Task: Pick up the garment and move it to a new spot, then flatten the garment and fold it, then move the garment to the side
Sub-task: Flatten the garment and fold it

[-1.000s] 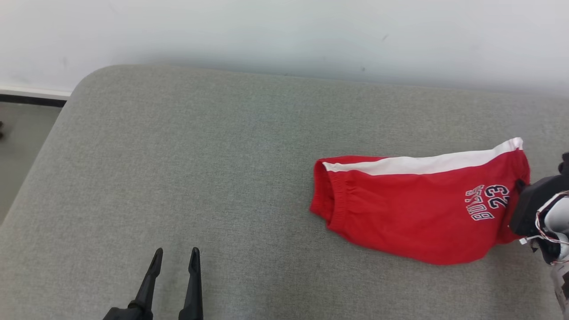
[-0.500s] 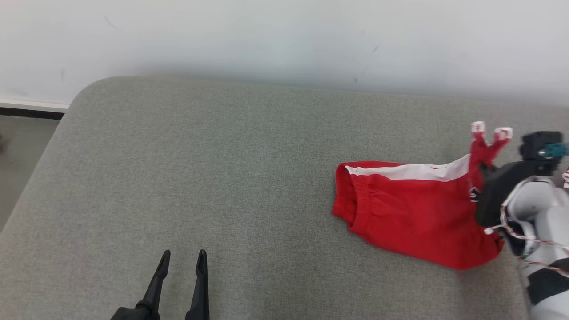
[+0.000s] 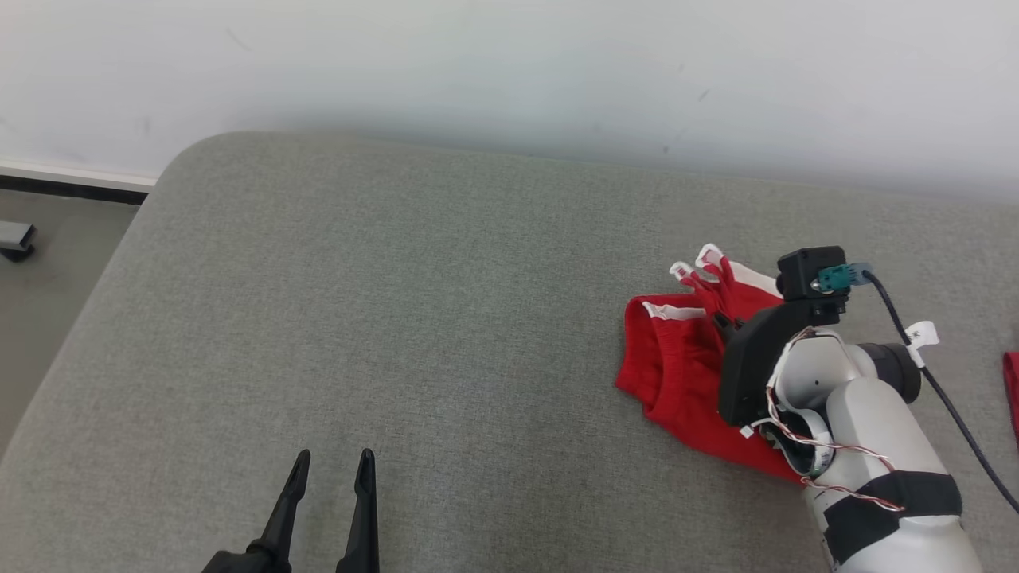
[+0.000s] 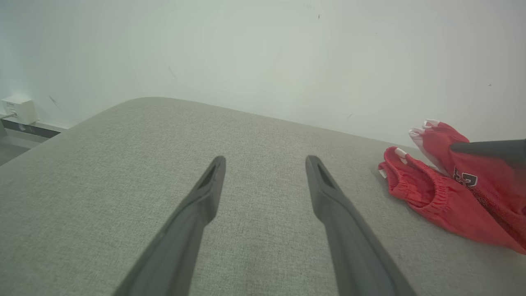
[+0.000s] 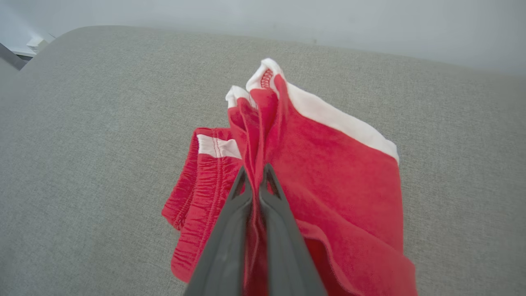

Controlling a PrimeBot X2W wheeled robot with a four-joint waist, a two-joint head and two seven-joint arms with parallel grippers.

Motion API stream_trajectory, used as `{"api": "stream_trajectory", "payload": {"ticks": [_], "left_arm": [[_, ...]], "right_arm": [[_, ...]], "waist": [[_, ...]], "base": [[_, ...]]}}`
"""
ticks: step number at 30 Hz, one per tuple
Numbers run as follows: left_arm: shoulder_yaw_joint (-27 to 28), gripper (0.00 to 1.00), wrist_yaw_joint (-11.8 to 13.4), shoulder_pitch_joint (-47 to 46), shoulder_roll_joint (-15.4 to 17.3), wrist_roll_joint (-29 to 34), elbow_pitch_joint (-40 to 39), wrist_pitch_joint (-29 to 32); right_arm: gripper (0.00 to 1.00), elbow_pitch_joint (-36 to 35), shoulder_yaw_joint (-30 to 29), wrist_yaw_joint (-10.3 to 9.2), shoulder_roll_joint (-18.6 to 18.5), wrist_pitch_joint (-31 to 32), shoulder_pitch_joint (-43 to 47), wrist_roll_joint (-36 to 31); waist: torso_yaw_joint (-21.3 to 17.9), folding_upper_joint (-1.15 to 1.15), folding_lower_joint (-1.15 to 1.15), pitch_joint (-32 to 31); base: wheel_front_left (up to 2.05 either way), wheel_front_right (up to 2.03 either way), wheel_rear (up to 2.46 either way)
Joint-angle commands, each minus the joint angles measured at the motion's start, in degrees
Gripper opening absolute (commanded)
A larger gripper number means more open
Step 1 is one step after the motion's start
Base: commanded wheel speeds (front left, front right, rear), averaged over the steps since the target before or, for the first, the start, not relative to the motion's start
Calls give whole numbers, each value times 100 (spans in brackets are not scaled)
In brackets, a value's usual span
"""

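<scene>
The garment [image 3: 677, 374] is red with a white side stripe, white hem edging and dark numerals. The padded surface [image 3: 398, 318] is a plain grey weave, the wall [image 3: 478, 64] off-white.

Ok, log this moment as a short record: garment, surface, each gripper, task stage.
garment: red shorts with a white side stripe, bunched; waistband end lies on the cushion
surface: grey fabric cushion against a pale wall
right: right gripper shut on the shorts' hem end, holding it up off the cushion
left: left gripper open, empty, well apart from the shorts
stage: garment gripped at one end, not flat; probably mid-fold or mid-move
</scene>
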Motion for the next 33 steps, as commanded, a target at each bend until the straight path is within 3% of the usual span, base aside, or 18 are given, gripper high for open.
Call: {"api": "stream_trajectory", "payload": {"ticks": [1,8,14,15,16,17,25,28,33], "left_arm": [[-3,100,3,-9,-1,-20,8,-16],[-56,100,11,-42,-1,-55,-21,-16],[-96,100,35,-28,0,-81,7,-16],[-99,100,42,-23,0,-85,14,-16],[-100,100,48,-13,0,-92,21,-16],[-94,100,39,-1,-1,-94,29,-16],[-44,100,25,146,-1,-13,59,-16],[-19,100,27,199,-1,5,34,-16],[-27,100,14,300,0,26,17,-16]], "right_arm": [[0,89,-11,-14,72,-22,-80,-50],[0,846,-47,-14,248,-321,-325,-154],[0,1363,440,-14,252,-569,-510,400],[9,1421,537,-14,253,-613,-530,536],[67,1481,616,-14,252,-653,-551,664],[100,1530,686,-14,252,-708,-569,817],[100,1309,1138,-14,252,-1376,-796,2178],[100,1328,907,-14,210,-1727,-840,1956],[100,1511,343,-14,-170,-2141,-562,1296]], "waist": [[48,0,0,10],[198,0,0,71],[259,0,0,77],[261,0,0,71],[260,0,0,61],[257,0,0,43],[147,0,0,-202],[71,0,0,-290],[20,0,0,-398]], "base": [[0,0,0],[0,0,0],[0,0,0],[0,0,0],[0,0,0],[0,0,0],[0,0,0],[0,0,0],[0,0,0]]}}
